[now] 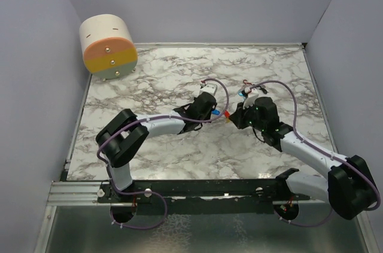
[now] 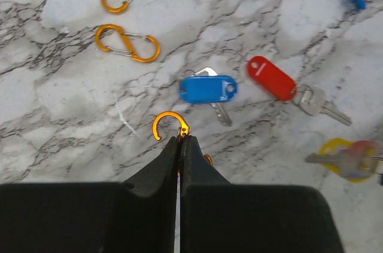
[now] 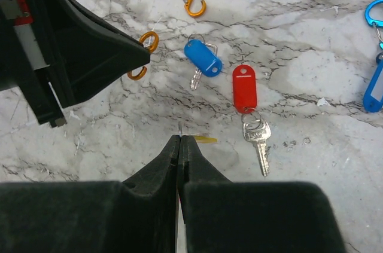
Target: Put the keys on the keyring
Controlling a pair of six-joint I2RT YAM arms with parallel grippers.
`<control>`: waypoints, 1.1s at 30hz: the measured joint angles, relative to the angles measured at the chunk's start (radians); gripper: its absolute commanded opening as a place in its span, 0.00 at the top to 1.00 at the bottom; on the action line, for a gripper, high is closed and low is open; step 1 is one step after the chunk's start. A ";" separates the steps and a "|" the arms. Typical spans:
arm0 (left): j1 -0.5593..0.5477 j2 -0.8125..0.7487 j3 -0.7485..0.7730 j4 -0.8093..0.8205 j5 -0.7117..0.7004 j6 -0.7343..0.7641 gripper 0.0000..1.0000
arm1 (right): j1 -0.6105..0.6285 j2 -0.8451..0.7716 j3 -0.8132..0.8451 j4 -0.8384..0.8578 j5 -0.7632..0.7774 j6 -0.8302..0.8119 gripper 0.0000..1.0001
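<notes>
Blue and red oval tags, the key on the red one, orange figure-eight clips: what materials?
Blue oval tag and red oval tag: likely moulded plastic, solid colour, soft sheen. Silver key on the red tag: bare metal, brushed grey glint. Orange figure-eight clips: probably anodised metal, glossy coloured shine, plain silver wire gates.

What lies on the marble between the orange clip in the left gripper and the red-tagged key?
The blue-tagged key lies between the orange clip and the red-tagged key, clearest in the left wrist view.
</notes>
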 measured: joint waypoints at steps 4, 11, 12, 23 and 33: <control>-0.041 -0.031 0.004 0.001 0.022 0.002 1.00 | 0.032 0.029 0.007 0.002 0.006 -0.015 0.99; -0.070 -0.043 0.004 0.006 0.035 0.002 1.00 | 0.061 0.040 0.011 0.003 0.016 -0.029 0.99; -0.071 -0.044 0.004 0.006 0.038 0.002 1.00 | 0.062 0.041 0.011 0.003 0.018 -0.031 0.99; -0.086 -0.047 0.004 0.009 0.053 0.000 1.00 | 0.075 0.061 0.011 0.007 0.031 -0.045 0.99; -0.100 -0.101 0.004 0.034 0.081 -0.003 1.00 | 0.082 0.074 0.013 0.011 0.036 -0.045 0.99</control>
